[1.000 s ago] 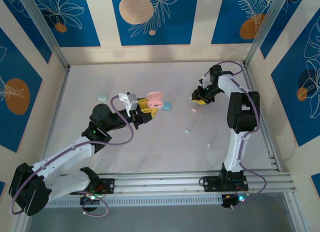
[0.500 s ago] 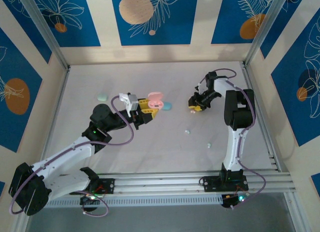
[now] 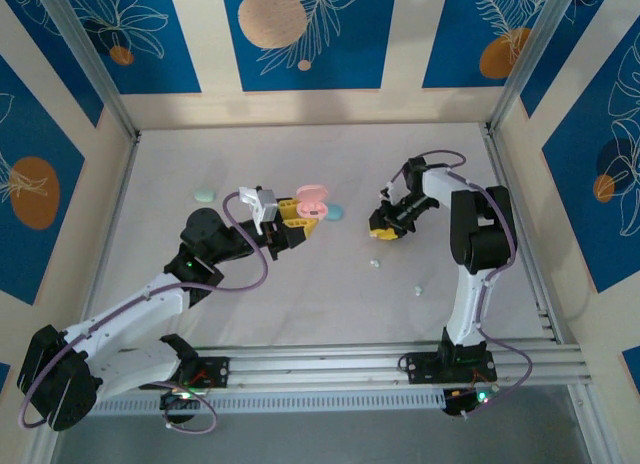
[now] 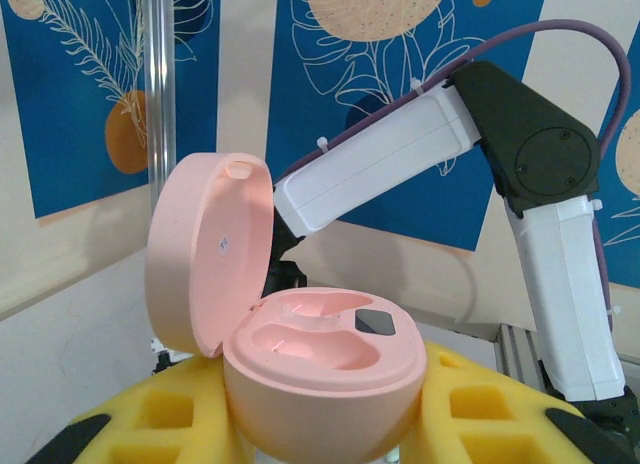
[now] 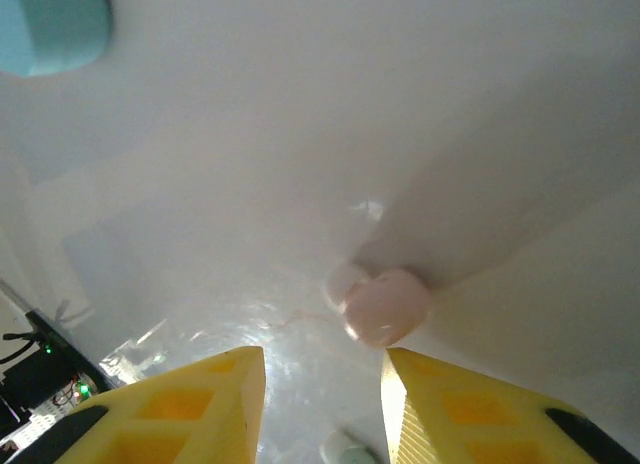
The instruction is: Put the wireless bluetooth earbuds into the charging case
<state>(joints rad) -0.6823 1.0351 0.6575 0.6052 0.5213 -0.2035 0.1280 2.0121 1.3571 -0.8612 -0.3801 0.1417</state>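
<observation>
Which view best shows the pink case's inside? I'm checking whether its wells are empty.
Left wrist: the pink case sits close up, lid raised, both wells bare. Top external shows it as a small pink shape held by the left gripper, wells unreadable.

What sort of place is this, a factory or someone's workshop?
Probably a robotics test booth: two white-and-black robot arms bolted to an aluminium rail, a white table, and blue leaf-patterned wall panels boxing it in.
</observation>
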